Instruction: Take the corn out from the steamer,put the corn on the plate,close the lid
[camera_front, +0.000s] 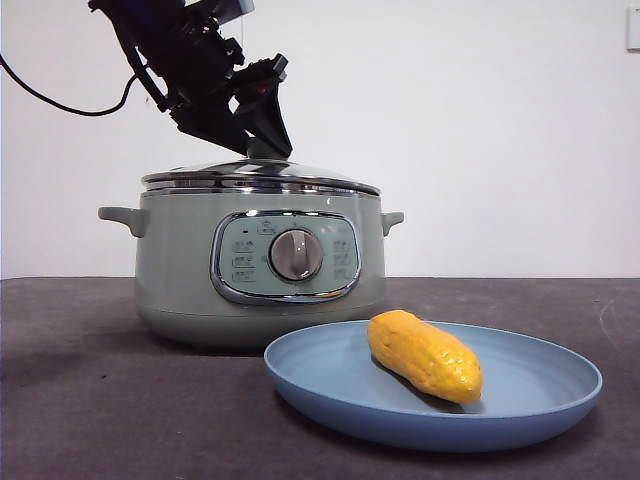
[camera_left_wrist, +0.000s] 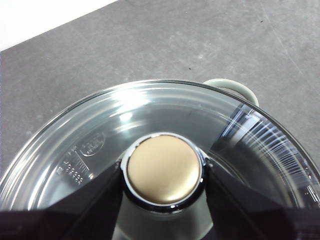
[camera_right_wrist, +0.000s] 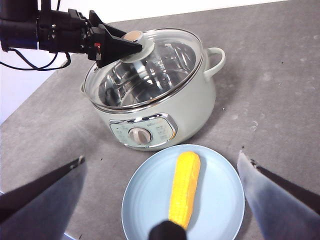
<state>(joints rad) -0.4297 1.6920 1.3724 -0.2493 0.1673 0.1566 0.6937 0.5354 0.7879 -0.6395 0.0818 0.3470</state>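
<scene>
The yellow corn (camera_front: 425, 355) (camera_right_wrist: 185, 187) lies on the light-blue plate (camera_front: 540, 385) (camera_right_wrist: 220, 200) in front of the sage-green steamer (camera_front: 180, 270) (camera_right_wrist: 200, 105). On the steamer's rim rests the glass lid (camera_front: 260, 175) (camera_left_wrist: 100, 125) (camera_right_wrist: 165, 60). My left gripper (camera_front: 262, 150) (camera_left_wrist: 164, 175) (camera_right_wrist: 132, 45) reaches down from the upper left, its jaws shut on the lid's round knob (camera_left_wrist: 164, 169). Above the plate and the corn hangs my right gripper (camera_right_wrist: 162, 157), open, holding nothing. It is out of the front view.
A dark grey tabletop (camera_front: 80, 400) carries everything, with a white wall behind. The steamer's side handles (camera_front: 122, 217) (camera_right_wrist: 217, 60) stick out left and right. The left arm's black cable (camera_front: 60, 105) hangs at the upper left.
</scene>
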